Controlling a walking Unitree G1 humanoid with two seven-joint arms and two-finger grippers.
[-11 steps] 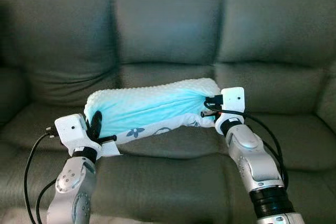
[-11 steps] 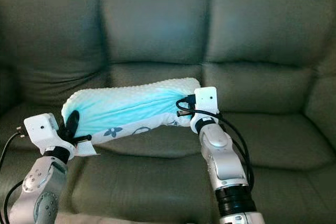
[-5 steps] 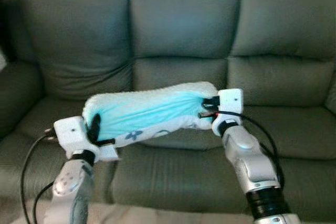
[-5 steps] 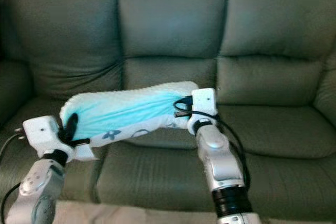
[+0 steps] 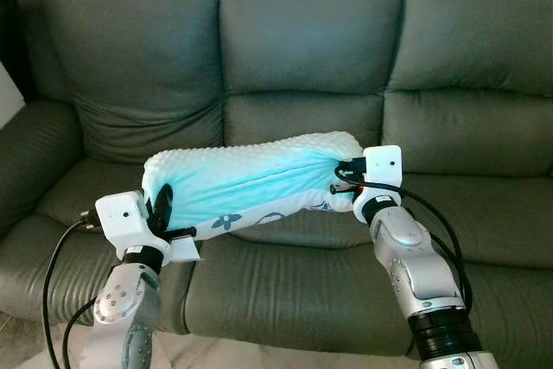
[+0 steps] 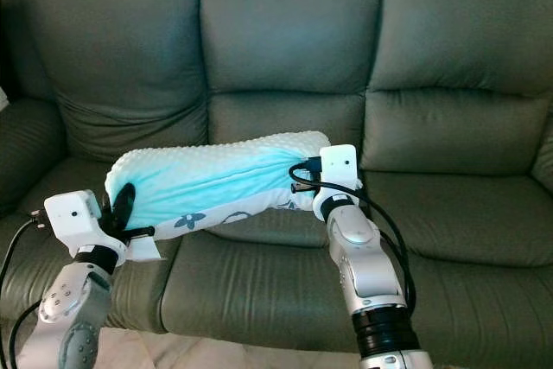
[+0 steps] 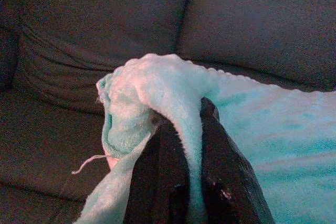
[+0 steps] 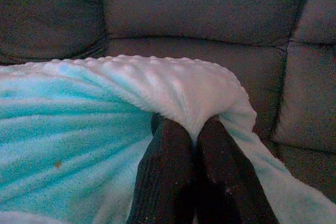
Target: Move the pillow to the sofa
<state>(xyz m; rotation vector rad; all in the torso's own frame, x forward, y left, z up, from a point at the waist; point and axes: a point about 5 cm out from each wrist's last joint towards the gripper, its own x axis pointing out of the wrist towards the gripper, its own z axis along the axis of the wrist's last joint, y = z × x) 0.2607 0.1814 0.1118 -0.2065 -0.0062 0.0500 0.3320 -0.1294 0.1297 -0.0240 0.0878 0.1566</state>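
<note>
The two head views are evenly lit by soft indoor light and quite sharp, with no motion blur; the sofa (image 5: 302, 49) looks dull, with gentle shadows in its seams and a darker upper left corner; the pillow (image 5: 251, 181) is the brightest thing, its turquoise face slightly overexposed; the two wrist views are dimmer and grainy, with a bluish tint; there the black fingers (image 8: 165, 182) at the lower edge are soft and nearly without detail.

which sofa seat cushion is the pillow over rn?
The middle seat cushion. The pillow hangs mostly above it, pinched at its ends by the left gripper and right gripper; its left end overlaps the left cushion's edge.
</note>
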